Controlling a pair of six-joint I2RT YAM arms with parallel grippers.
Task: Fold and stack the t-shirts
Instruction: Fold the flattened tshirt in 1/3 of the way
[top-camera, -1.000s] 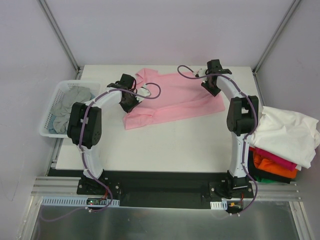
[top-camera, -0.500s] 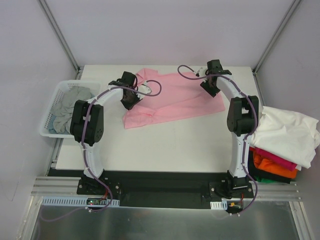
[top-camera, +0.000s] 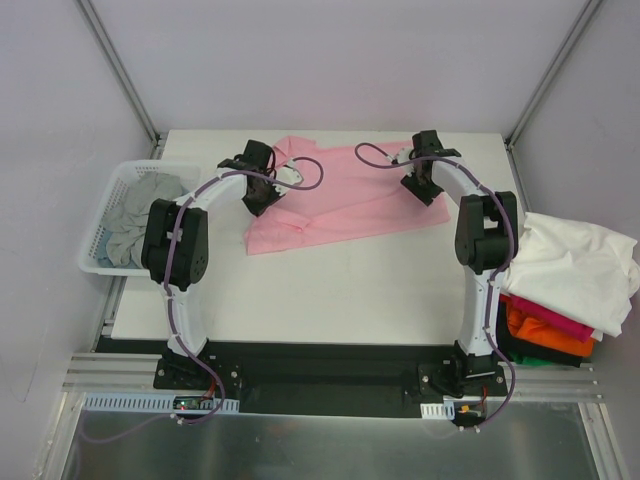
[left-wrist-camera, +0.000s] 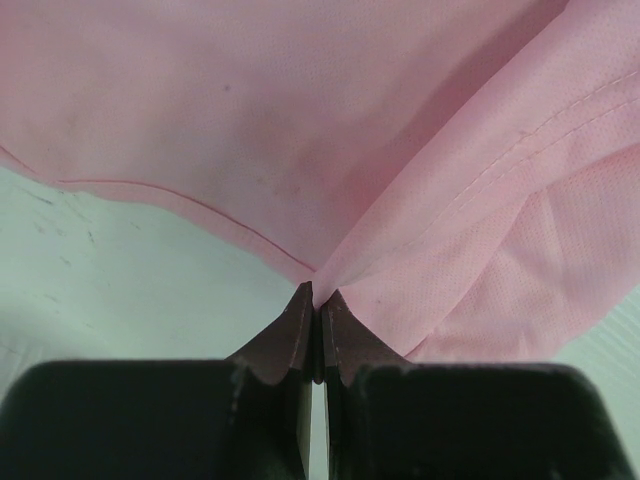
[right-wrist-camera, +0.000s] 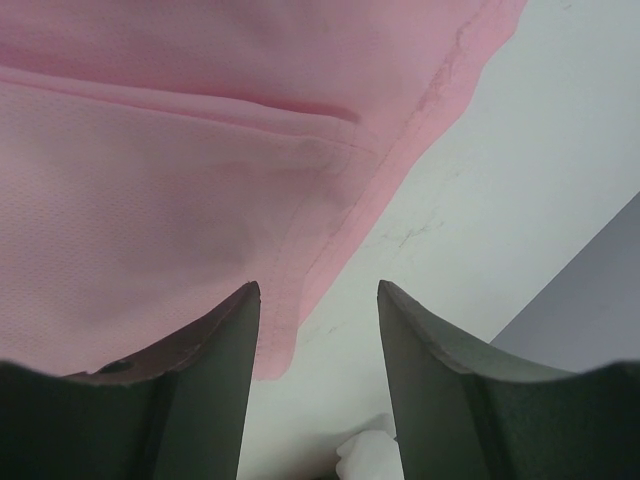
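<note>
Cloth of a light pink shirt (top-camera: 345, 195) lies spread across the far half of the white surface (top-camera: 330, 290). It is rumpled, with its left side doubled over on itself (a stitched hem and a fold show close up in the left wrist view).

The left tool (left-wrist-camera: 318, 295) sits at the shirt's left edge. Its two dark fingers are pressed together, and a pinch of the pink fabric is caught at their tips, so the cloth fans upward from that point. The right tool (right-wrist-camera: 315, 290) is at the shirt's far right part, fingers spread apart. The pink hem runs between them, and bare surface shows to their right.

A white lattice basket (top-camera: 95, 262) stands at the left edge of the surface, holding a crumpled grey shirt (top-camera: 140, 205). Off the right edge, beside the right arm, is a pile of more shirts. A white shirt (top-camera: 570, 265) is draped loosely on top of it, with a magenta shirt (top-camera: 540, 312) and an orange shirt (top-camera: 540, 338) showing beneath.
</note>
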